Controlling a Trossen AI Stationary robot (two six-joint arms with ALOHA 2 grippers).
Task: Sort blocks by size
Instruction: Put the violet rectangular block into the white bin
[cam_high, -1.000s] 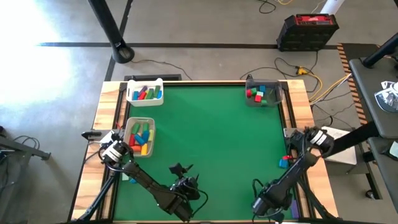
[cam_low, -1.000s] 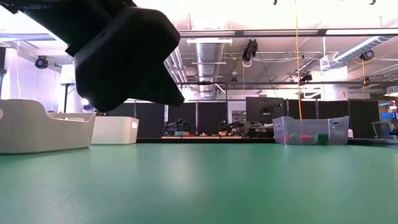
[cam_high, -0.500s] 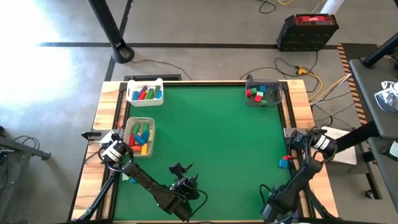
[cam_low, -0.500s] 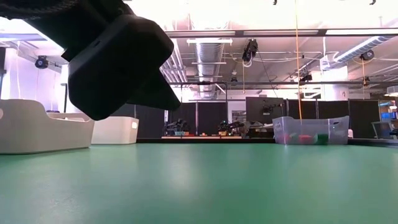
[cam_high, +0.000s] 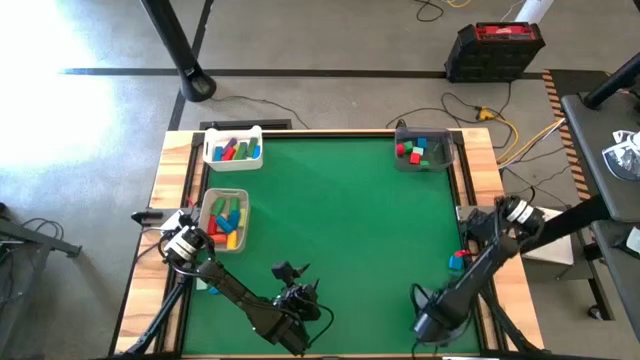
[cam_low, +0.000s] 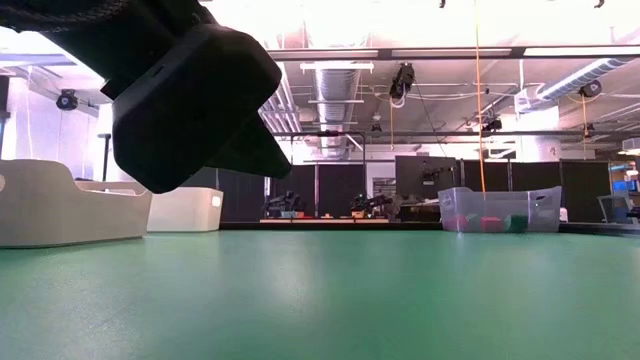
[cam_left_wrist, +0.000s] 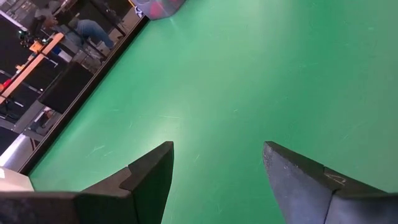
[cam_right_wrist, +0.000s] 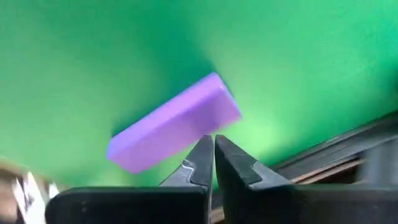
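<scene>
High view is giving us the whole green table (cam_high: 350, 220): we are seeing both arms folded low at its near edge, the left gripper (cam_high: 296, 296) near the middle of that edge and the right gripper (cam_high: 432, 322) down at the near right corner. From up there we are also seeing the three trays: a white one (cam_high: 232, 148) at the far left with red, green and blue blocks, a second white one (cam_high: 224, 218) below it along the left side with longer bars, and a clear one (cam_high: 424, 150) at the far right with small cubes. A blue and red pair of loose blocks (cam_high: 458, 259) is lying by the right rim. The purple bar is not showing in this view.

Only the right wrist view is showing us the purple bar (cam_right_wrist: 174, 124), lying flat on the green just beyond the right gripper's fingertips (cam_right_wrist: 214, 163), its long axis running slantwise across them. Those fingers are pressed together with nothing between them.

Left wrist view is showing us the left gripper's fingers (cam_left_wrist: 149, 177) spread wide over bare green, holding nothing.
</scene>
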